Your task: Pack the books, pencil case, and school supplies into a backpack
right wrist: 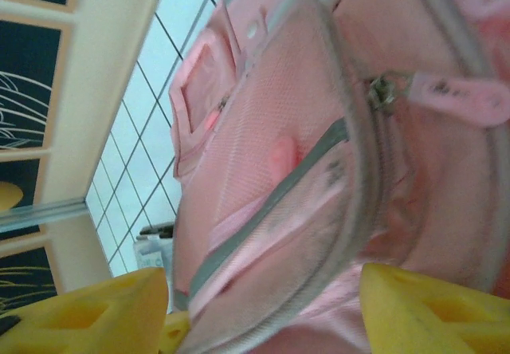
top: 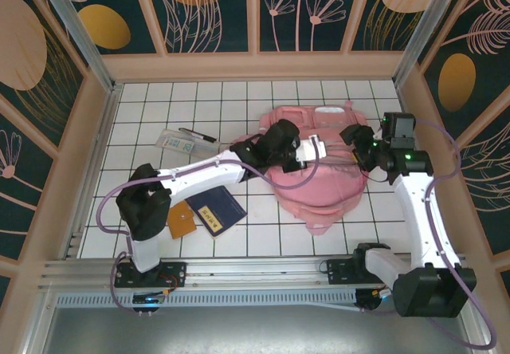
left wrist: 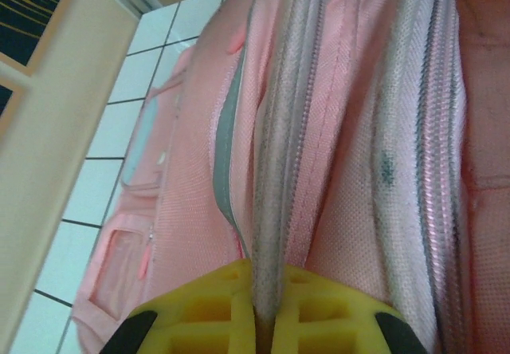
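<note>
Nothing packed yet: backpack (top: 331, 194) lies flat right of desk (top: 143, 115) centre, with blue book (top: 221, 210) and orange notebook (top: 180, 221) at its 8 o'clock and pencil case (top: 176, 141) and loose pen (top: 199, 135) at its 9–10 o'clock. Left fingers (left wrist: 199, 322) are pressed together, pinching the backpack's grey zipper edge (left wrist: 267, 210); right fingers (right wrist: 88, 314) are spread, straddling the rim. Looks like the opening step, so every item is left to load.

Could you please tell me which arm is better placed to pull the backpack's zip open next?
Right, most likely. The right gripper is open with the zip pull just ahead of it, while the left gripper is shut on a grey strip of the backpack, so it is busy holding.
</note>
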Action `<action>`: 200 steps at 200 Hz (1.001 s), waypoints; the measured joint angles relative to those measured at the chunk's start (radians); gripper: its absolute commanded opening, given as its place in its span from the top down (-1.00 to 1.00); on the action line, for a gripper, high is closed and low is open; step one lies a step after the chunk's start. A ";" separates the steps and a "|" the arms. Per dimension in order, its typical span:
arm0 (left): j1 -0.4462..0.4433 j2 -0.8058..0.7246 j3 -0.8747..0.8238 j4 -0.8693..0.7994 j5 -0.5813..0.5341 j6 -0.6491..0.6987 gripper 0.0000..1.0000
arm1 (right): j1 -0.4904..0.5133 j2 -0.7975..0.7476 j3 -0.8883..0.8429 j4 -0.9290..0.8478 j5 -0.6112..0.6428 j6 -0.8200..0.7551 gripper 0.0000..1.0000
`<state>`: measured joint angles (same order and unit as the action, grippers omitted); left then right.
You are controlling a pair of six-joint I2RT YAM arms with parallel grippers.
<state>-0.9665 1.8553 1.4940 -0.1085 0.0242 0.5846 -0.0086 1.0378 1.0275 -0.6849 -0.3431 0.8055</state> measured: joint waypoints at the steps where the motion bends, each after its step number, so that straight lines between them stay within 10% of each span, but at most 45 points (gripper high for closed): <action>1: 0.002 0.000 0.005 -0.004 0.002 0.001 1.00 | -0.002 -0.002 0.000 0.000 0.002 -0.004 -0.42; 61: 0.063 0.037 0.117 -0.059 0.062 0.051 1.00 | -0.012 -0.126 -0.013 -0.084 0.103 -0.169 -0.66; 74: 0.065 0.048 0.105 -0.038 0.070 0.048 0.51 | -0.012 -0.148 -0.026 -0.099 0.106 -0.209 -0.54; 122: 0.061 0.092 0.013 0.097 0.026 -0.043 0.18 | 0.026 -0.167 -0.079 -0.147 0.068 -0.311 -0.33; 176: 0.064 0.023 -0.124 0.096 0.014 -0.197 -0.13 | 0.317 -0.005 -0.084 -0.146 0.007 -0.405 -0.33; 200: 0.064 -0.200 -0.286 0.057 -0.029 -0.346 -0.71 | 0.407 0.083 -0.095 -0.097 -0.068 -0.435 -0.30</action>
<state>-0.9028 1.6554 1.2076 -0.0513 -0.0048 0.2382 0.3988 1.1210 0.9325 -0.7815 -0.4107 0.3710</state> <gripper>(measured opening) 0.716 0.657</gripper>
